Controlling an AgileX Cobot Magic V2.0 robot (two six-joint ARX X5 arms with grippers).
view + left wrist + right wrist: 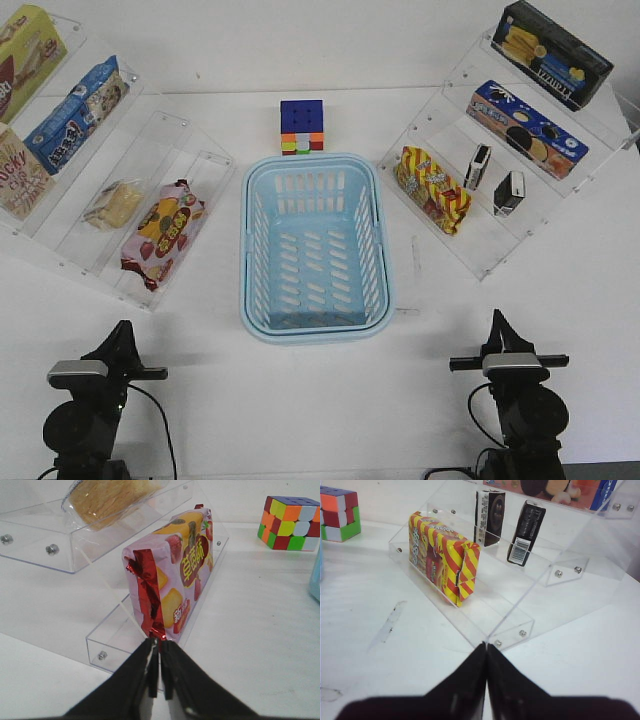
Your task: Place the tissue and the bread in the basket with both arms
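Observation:
The light-blue basket [378,255] stands empty in the middle of the table. The bread [113,203], tan in a clear wrapper, lies on the left clear shelf; it also shows in the left wrist view [107,497]. Two small black tissue packs [477,167] [509,192] stand on the right clear shelf and show in the right wrist view [490,517] [526,532]. My left gripper [122,332] [159,644] is shut and empty, low near the front edge, short of the left shelf. My right gripper [497,322] [486,647] is shut and empty, short of the right shelf.
A pink-red snack bag [175,575] lies on the left shelf's lowest step, a red-and-yellow bag [442,555] on the right shelf's. A multicoloured cube [302,127] stands behind the basket. Snack boxes fill the upper steps, such as the blue cookie box [525,128].

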